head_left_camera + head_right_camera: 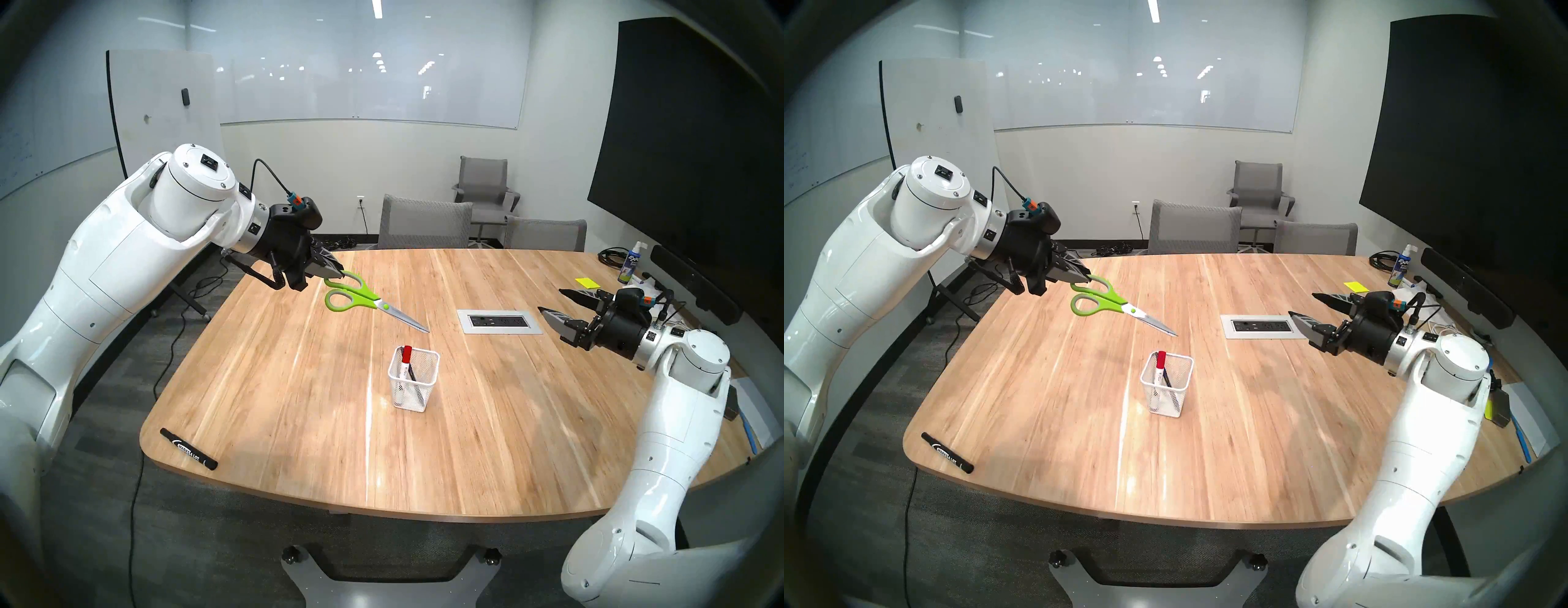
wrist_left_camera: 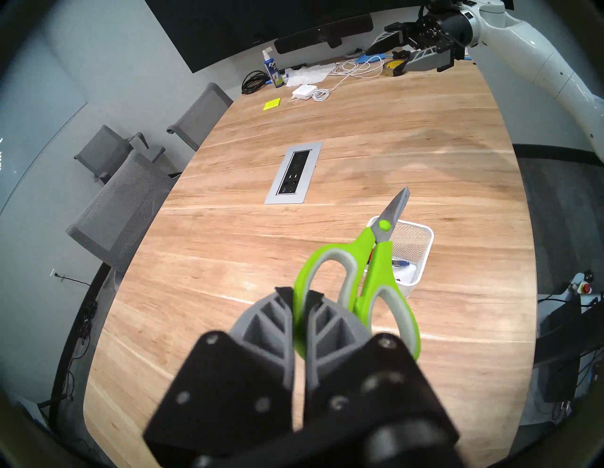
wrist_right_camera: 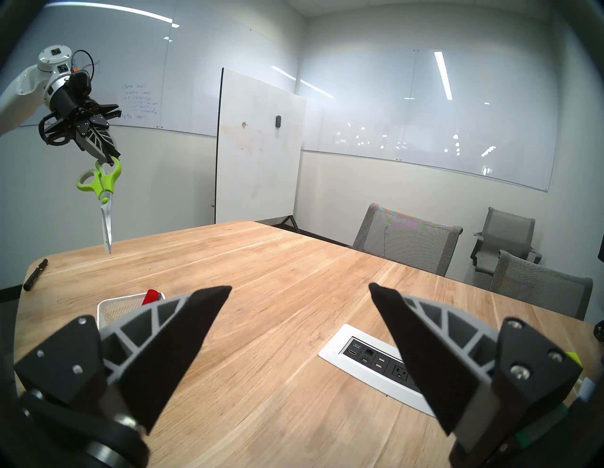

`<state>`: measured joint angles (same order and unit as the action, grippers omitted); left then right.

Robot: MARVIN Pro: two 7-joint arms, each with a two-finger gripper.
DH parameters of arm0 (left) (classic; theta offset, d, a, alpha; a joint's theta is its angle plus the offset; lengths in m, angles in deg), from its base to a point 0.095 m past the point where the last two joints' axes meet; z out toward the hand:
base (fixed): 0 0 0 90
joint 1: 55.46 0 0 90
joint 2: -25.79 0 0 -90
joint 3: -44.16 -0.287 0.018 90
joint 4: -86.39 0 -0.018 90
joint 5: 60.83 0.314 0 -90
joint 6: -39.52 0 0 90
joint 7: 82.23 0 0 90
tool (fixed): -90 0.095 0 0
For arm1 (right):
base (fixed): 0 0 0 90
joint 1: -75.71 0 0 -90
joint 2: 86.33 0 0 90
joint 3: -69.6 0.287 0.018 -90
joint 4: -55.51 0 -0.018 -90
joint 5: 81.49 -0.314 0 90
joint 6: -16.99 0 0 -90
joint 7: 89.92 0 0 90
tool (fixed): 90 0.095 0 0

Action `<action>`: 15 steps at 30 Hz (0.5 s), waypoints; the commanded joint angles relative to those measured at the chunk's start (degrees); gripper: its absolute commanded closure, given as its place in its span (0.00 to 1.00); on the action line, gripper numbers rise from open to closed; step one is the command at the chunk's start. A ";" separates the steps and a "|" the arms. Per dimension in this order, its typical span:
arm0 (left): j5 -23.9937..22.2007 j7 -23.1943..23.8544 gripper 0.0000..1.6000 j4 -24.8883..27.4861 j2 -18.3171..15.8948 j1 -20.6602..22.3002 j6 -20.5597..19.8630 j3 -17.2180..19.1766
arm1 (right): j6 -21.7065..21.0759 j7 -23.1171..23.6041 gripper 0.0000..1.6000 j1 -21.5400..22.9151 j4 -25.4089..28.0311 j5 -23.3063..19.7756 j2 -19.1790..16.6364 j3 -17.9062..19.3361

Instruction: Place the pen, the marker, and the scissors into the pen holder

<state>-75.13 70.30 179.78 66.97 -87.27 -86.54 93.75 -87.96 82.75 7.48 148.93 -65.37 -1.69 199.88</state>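
My left gripper [image 1: 339, 271] [image 2: 300, 295] is shut on one lime-green loop handle of the scissors [image 1: 360, 293] [image 3: 104, 183]. It holds them in the air over the table's far left, blades closed and pointing down. The white mesh pen holder [image 1: 413, 395] [image 2: 421, 248] stands at mid-table, below and beyond the blade tip in the left wrist view. In it stand a white marker with a red cap [image 1: 406, 354] and a slim pen [image 2: 400, 262]. A black marker [image 1: 189, 449] lies at the near left corner. My right gripper [image 1: 550, 300] [image 3: 300, 286] hovers open and empty at the right.
A power socket panel [image 1: 499, 321] is set into the wooden table [image 1: 297, 403] between the holder and my right gripper. A spray bottle [image 1: 631, 263], a yellow sticky note [image 1: 586, 282] and cables clutter the far right edge. Grey chairs [image 1: 424, 223] stand behind the table.
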 commanded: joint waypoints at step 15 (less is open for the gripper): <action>3.76 -2.54 1.00 -5.47 6.17 1.58 4.15 -4.11 | -0.05 0.10 0.00 0.78 0.83 -0.51 0.09 -0.08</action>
<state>-71.38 68.20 174.82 71.23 -87.16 -83.57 89.18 -87.96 82.75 7.48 148.94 -65.37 -1.69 199.88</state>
